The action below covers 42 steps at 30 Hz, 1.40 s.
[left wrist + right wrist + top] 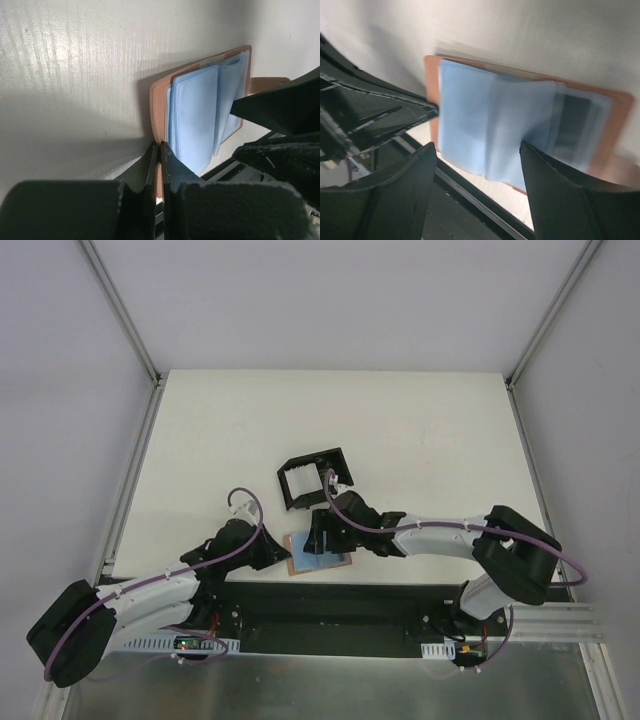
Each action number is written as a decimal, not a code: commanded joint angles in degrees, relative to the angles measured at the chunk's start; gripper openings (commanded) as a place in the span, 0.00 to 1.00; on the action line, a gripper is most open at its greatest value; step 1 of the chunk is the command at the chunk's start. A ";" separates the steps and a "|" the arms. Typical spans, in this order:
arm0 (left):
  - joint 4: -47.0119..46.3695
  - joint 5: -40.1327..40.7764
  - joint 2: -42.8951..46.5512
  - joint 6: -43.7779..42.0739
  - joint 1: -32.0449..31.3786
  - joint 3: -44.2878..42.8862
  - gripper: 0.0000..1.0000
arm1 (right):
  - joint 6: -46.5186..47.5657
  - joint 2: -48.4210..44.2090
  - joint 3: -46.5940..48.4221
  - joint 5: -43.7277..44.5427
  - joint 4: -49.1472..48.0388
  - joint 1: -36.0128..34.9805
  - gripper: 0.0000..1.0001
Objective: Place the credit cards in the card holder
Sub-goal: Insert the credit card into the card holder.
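The tan card holder [296,565] lies open at the table's near edge. Light blue sleeves [318,553] lie fanned on its inside. In the left wrist view its tan edge [159,100] frames the blue sleeves [195,115]. My left gripper [160,150] is shut on the holder's near tan edge, and in the top view it [283,552] sits at the holder's left side. My right gripper [479,155] is open just above the blue sleeves [485,125], with the tan holder [620,107] beneath. A grey card [572,122] shows through at the right.
A black box frame [314,478] with white pieces stands just behind the right gripper [322,537]. The black rail of the table's front edge [470,200] runs right below the holder. The left gripper's fingers [380,115] are close to the right gripper.
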State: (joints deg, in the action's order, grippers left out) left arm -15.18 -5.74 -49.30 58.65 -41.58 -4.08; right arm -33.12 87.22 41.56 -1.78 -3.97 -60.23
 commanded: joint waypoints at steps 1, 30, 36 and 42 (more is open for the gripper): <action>2.44 0.81 -2.20 -2.67 0.01 -1.02 0.00 | -2.64 4.71 -0.60 -10.33 -12.09 -0.07 0.70; 2.08 0.82 -5.63 -3.54 0.36 -1.99 0.00 | 1.66 -10.67 -4.47 3.63 3.09 2.22 0.67; 2.00 0.46 -6.07 -4.07 0.36 -2.60 0.00 | 0.87 -6.89 -4.38 2.40 1.60 2.31 0.65; 1.91 0.20 -6.51 -4.25 0.36 -2.78 0.00 | -0.10 -3.73 -3.86 0.40 2.20 2.31 0.65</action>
State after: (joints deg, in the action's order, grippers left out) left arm -17.63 -5.76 -54.74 56.53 -41.56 -6.42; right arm -31.99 81.38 36.73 0.21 -1.91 -57.98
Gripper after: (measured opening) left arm 0.006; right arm 0.652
